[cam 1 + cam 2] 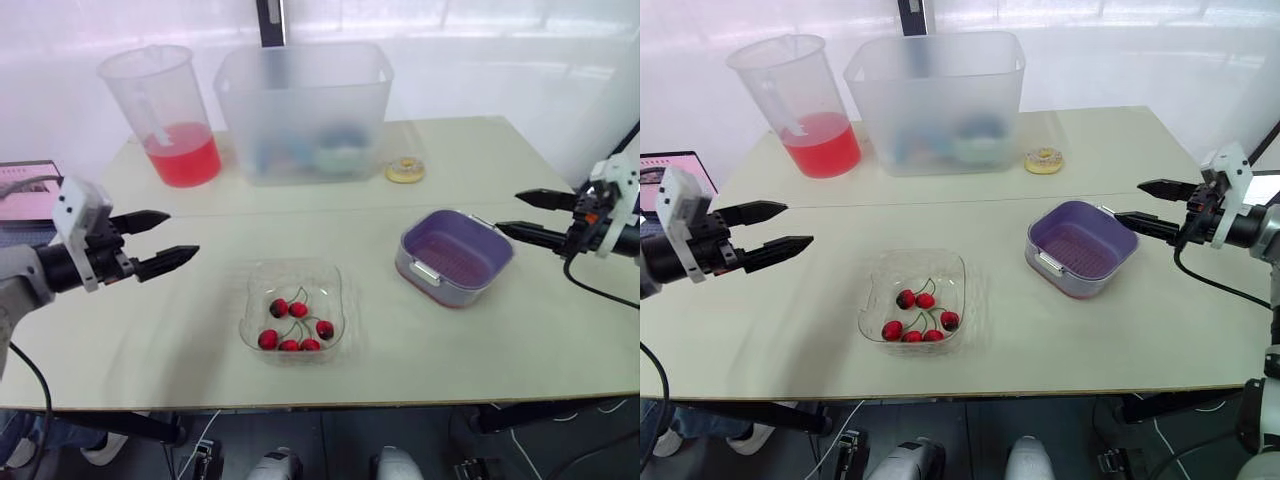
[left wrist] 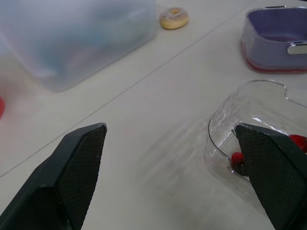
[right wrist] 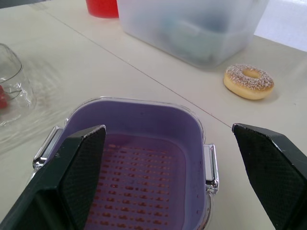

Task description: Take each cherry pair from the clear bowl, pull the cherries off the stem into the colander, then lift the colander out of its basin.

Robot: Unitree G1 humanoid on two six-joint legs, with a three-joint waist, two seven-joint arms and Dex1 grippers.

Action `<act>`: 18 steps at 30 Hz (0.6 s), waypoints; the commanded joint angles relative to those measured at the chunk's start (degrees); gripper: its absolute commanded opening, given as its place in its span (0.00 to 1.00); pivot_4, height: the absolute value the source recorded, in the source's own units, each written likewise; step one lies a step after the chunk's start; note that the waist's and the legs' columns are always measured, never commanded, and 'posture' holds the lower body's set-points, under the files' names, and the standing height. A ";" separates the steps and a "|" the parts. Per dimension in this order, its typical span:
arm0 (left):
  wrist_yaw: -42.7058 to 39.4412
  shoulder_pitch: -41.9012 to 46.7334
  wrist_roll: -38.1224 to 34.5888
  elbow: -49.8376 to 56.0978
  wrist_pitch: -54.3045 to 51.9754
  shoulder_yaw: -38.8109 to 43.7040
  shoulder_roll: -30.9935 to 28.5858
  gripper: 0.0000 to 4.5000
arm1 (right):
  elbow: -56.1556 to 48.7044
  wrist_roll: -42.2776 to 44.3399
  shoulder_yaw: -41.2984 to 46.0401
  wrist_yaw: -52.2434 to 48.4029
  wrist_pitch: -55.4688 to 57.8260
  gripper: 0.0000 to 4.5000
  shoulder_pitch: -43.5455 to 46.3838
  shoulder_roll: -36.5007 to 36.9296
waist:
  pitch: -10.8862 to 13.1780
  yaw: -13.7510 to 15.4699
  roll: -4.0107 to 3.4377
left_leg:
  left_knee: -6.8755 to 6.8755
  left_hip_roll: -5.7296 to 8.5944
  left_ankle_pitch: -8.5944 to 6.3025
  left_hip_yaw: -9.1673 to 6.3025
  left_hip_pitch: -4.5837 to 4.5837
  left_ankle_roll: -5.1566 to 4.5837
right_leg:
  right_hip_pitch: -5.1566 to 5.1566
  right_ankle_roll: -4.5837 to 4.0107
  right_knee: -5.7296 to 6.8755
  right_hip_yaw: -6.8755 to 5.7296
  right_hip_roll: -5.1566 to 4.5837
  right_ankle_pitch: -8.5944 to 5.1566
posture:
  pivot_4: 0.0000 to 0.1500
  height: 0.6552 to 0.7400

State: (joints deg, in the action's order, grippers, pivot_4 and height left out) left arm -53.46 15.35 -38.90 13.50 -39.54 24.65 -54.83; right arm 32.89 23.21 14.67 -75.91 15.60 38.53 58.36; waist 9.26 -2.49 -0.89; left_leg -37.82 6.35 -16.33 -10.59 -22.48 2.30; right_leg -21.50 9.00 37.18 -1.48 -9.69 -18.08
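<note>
A clear bowl (image 1: 293, 310) sits near the table's front middle, holding several red cherries (image 1: 297, 326) joined by green stems. To its right stands the purple colander (image 1: 455, 252) in its basin, with nothing in it. My left gripper (image 1: 163, 241) hovers open to the left of the bowl, fingers pointing toward it. My right gripper (image 1: 528, 214) hovers open just right of the colander, fingers pointing left. The left wrist view shows the bowl's rim (image 2: 225, 122) and cherries (image 2: 237, 159) ahead. The right wrist view looks down on the colander (image 3: 144, 167).
At the back stand a clear jug of red liquid (image 1: 170, 115) and a large frosted tub (image 1: 303, 108). A sprinkled donut (image 1: 405, 170) lies behind the colander. A pink-and-black object (image 1: 28, 190) lies at the far left table edge.
</note>
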 commanded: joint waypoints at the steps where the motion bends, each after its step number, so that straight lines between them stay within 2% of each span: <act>1: 0.29 -0.31 0.14 0.94 0.78 0.44 -0.08 1.00 | 0.02 0.34 2.05 -0.84 -1.71 1.00 0.82 1.91 | 0.00 -0.02 0.00 | 0.00 0.00 0.00 0.00 0.00 0.00 | 0.00 0.00 0.00 0.00 0.00 0.00 | 1.00 1.00; 4: 2.31 0.48 -0.39 -0.06 0.02 0.74 1.18 1.00 | 0.25 0.65 2.36 -1.26 -2.29 1.00 0.13 2.07 | 0.00 -0.01 0.00 | 0.02 -0.02 0.00 0.04 0.00 0.00 | -0.03 0.00 0.01 0.04 0.01 0.00 | 1.00 1.00; 12: -1.04 0.76 0.57 -1.62 1.33 -0.27 -0.69 1.00 | 0.71 0.69 3.03 -1.14 -3.57 1.00 -0.92 2.02 | 0.00 -0.02 0.01 | 0.02 -0.03 0.00 0.09 0.00 0.00 | -0.05 0.00 0.01 0.07 0.02 0.00 | 1.00 1.00; 18: -1.59 2.91 -0.34 -2.39 0.21 -1.00 -0.14 1.00 | -4.42 1.69 3.23 0.89 -0.49 1.00 -2.36 1.14 | 0.00 0.02 0.01 | 0.03 -0.04 -0.01 0.12 0.00 -0.01 | -0.06 0.00 0.01 0.11 0.02 0.00 | 1.00 1.00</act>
State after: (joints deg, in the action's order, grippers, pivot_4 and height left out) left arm -54.77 17.13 -38.55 10.81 -39.58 23.14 -54.17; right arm 31.18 23.52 16.23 -75.60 14.59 35.74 59.16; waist 9.27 -2.47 -0.89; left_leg -37.79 6.31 -16.34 -10.46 -22.48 2.29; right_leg -21.57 9.01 37.20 -1.35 -9.67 -18.08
